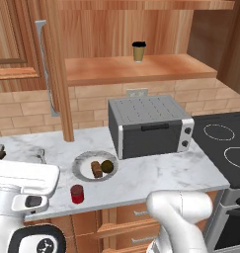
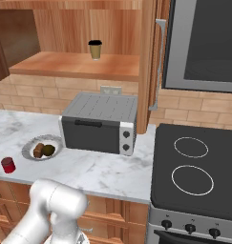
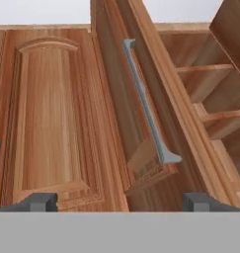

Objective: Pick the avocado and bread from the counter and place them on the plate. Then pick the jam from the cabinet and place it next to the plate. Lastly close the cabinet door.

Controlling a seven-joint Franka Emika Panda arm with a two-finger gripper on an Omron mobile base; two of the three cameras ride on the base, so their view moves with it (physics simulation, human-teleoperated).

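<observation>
1. Warm brown wood lines the kitchen walls above a counter (image 1: 156, 178) of white, grey-veined marble; brick tile runs behind it.
2. At the left, near the counter's front edge, the jam (image 1: 77, 193) stands just beside the plate (image 1: 82, 165); a small red jar with a dark lid.
3. On the plate, shallow and grey-rimmed, the brown oblong bread (image 1: 96, 169) and the dark green avocado (image 1: 107, 166) lie touching or nearly so.
4. A boxy grey toaster oven (image 1: 151, 126) sits right of the plate; a tan cup (image 1: 138, 51) stands on the shelf above.
5. Only the door (image 3: 119, 113) seems left to do; it stands ajar, edge-on to the hand, rigid panelled wood, likely swinging easily on its hinges.
6. Its handle (image 3: 146, 111), a long smooth silver bar, is the best hold, or the panel's flat face for a push; the bar may be slippery.
7. The gripper (image 3: 120, 201) points at the door with jaws spread wide, grasping nothing.
</observation>
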